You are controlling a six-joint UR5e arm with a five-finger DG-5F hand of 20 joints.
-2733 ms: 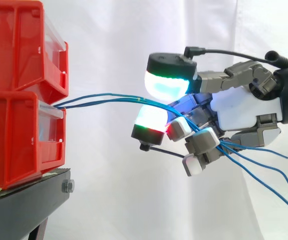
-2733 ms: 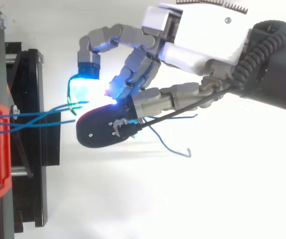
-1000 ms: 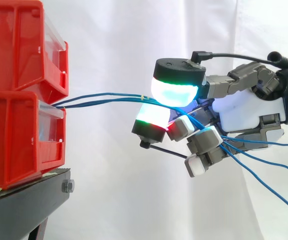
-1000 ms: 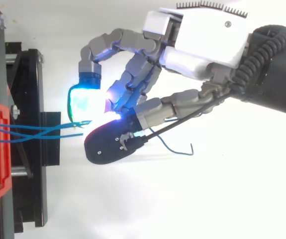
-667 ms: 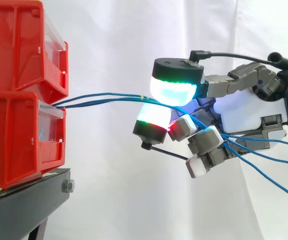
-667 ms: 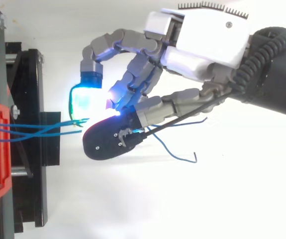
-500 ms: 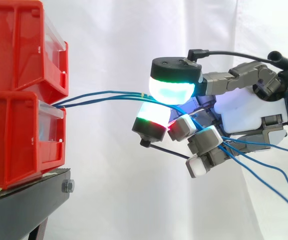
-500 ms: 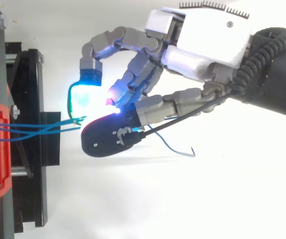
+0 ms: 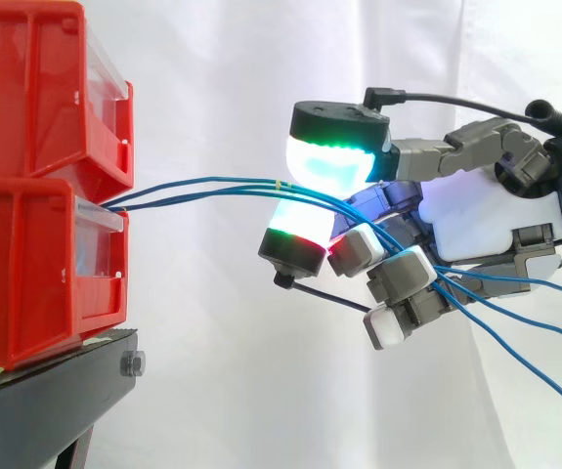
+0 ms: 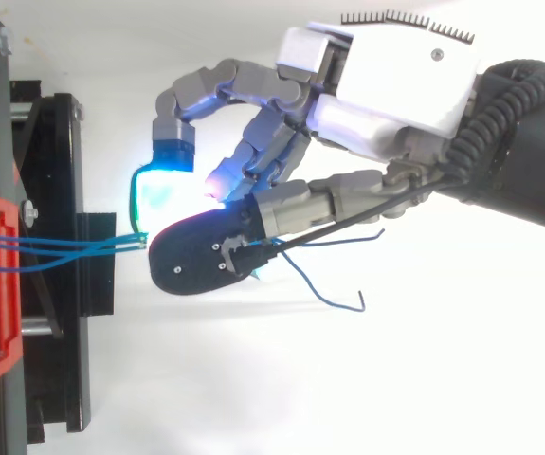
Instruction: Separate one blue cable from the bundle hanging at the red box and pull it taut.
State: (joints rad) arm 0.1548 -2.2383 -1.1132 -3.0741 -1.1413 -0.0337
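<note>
1. Hand [image 9: 486,220] reaches in from the right with its fingers curled. Two glowing pads [image 9: 334,161], one above the other, pinch the blue cables [image 9: 212,188]; the other fingers curl underneath.
2. Cables leave the front lip of the lower red bin [image 9: 26,274] and cross open air into the pinch. Their loose ends [image 9: 525,322] trail out behind the palm.
3. Progress: the bundle is caught. The span runs near level but bows slightly, so it is not yet taut. Several strands enter the pinch together, and from here I cannot tell whether one is singled out. Separating and the final pull look left to do.
4. Around: upper red bin [image 9: 26,88] is stacked on top, with a black stand [image 9: 56,401] beneath and a white curtain [image 9: 212,59] behind. Nothing stands between hand and bin. The likely hindrance is neighbouring strands crowding at the pads.
</note>
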